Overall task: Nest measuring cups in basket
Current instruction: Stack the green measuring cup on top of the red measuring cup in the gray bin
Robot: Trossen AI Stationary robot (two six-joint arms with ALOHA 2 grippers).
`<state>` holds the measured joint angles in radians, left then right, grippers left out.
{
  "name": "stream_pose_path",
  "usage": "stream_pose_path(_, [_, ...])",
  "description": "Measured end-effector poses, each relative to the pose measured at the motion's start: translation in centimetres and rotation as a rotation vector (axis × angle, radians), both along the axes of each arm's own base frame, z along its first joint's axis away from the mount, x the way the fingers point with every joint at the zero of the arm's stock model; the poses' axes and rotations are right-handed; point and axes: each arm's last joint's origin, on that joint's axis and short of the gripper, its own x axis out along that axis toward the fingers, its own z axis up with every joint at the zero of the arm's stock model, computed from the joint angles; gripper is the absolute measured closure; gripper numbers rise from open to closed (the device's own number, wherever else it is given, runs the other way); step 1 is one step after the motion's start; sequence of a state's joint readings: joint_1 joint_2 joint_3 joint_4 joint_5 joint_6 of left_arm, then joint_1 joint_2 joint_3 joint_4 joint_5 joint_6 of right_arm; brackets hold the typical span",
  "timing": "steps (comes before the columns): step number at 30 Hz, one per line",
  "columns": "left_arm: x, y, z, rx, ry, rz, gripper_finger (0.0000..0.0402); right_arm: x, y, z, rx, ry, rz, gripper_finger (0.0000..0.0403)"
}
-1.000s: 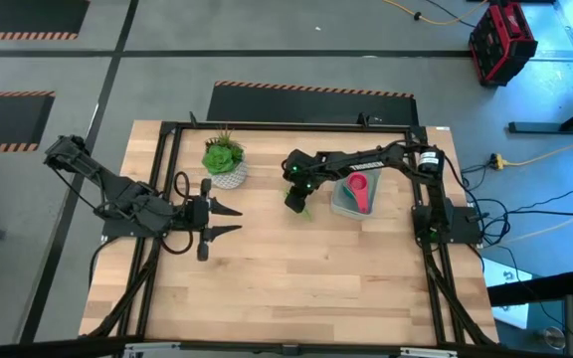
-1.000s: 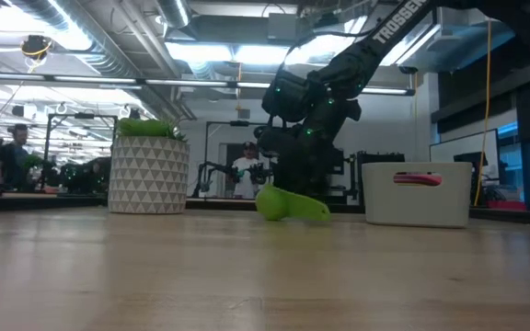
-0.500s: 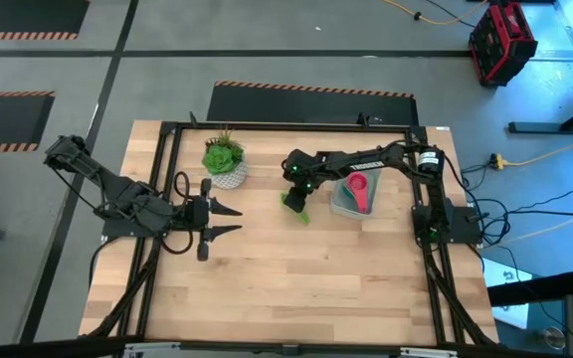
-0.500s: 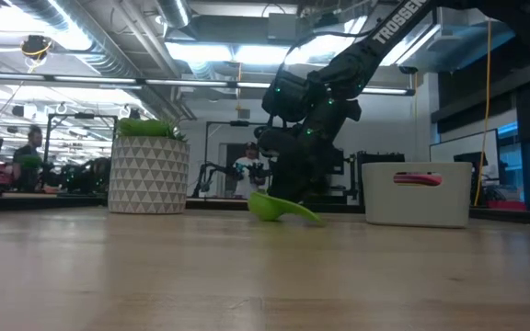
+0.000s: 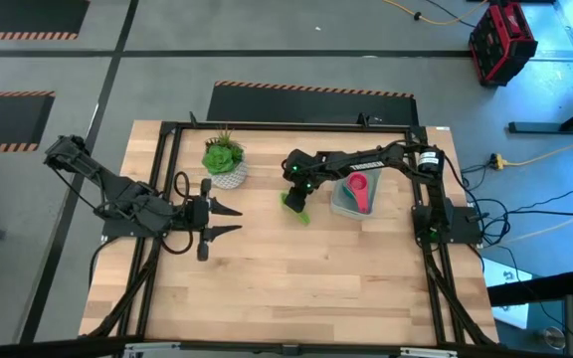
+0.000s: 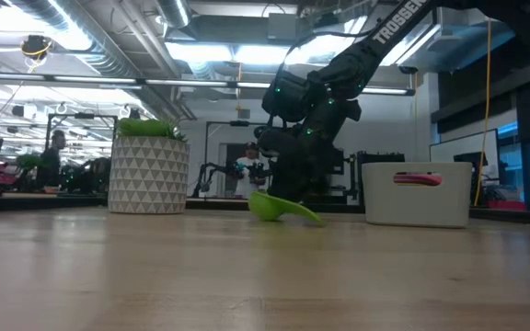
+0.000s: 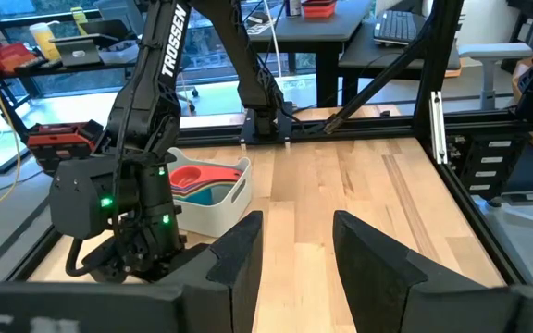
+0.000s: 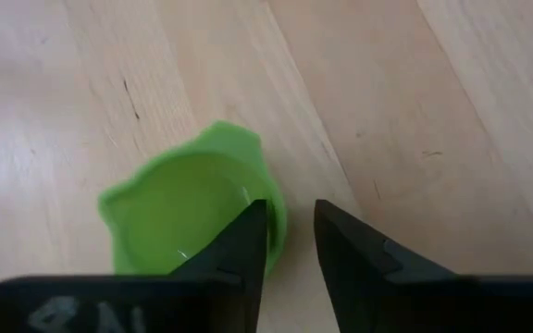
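The right pincer (image 8: 290, 236) is seen pointed down at the surface (image 5: 316, 288), its two dark fingers (image 8: 248, 245) set narrowly apart. The green measuring cup (image 8: 188, 208) is met by them at its rim: one finger is placed inside the bowl and the other just outside the wall, so the rim appears to be pinched between them, though whether the grip is firm cannot be told from the wrist view. In the low view the green cup (image 6: 279, 207) is shown tilted, its bowl raised on one side beneath the pincer and its handle sloping down to the wood.

Just beside the right pincer, on the side nearer the right arm's base, the basket (image 5: 351, 204) is stood on the surface; red and teal cups (image 7: 206, 180) are seen nested inside it, and something red is visible through the slot in its side in the low view.

Farther from the pincer, on the opposite side, a white patterned pot with a green plant (image 5: 225, 159) is stood.

Well apart, across the surface, the left pincer (image 5: 229, 221) is held above the wood with its fingers spread and nothing between them, aimed toward the right arm.
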<state>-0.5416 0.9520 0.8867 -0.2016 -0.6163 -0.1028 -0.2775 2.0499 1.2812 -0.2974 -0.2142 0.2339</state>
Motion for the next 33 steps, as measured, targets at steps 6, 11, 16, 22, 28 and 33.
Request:
stream_pose_path(6, [0.0,0.0,0.0,0.0,0.0,0.0,0.0275,0.0,0.1,0.0,0.039,-0.011,0.023,0.0356])
stream_pose_path(11, [0.0,0.0,0.0,0.0,0.0,0.0,0.0275,0.1,0.2,0.0,0.045,-0.016,0.026,0.039])
stream_pose_path(16, [0.0,0.0,0.0,0.0,0.0,0.0,0.0275,0.0,0.2,0.1,0.045,-0.015,0.026,0.0388])
stream_pose_path(22, [0.0,0.0,0.0,0.0,0.0,0.0,0.0275,-0.8,0.3,2.1,0.042,-0.008,0.021,0.0391])
stream_pose_path(28, [0.1,-0.1,-0.1,0.003,0.005,0.0,0.0275,-3.3,1.0,8.2,0.042,-0.043,0.004,0.039])
stream_pose_path(33, [0.9,-0.3,-0.8,0.02,0.034,0.01,0.0275,-7.2,2.1,14.5,0.064,-0.1,-0.055,0.039])
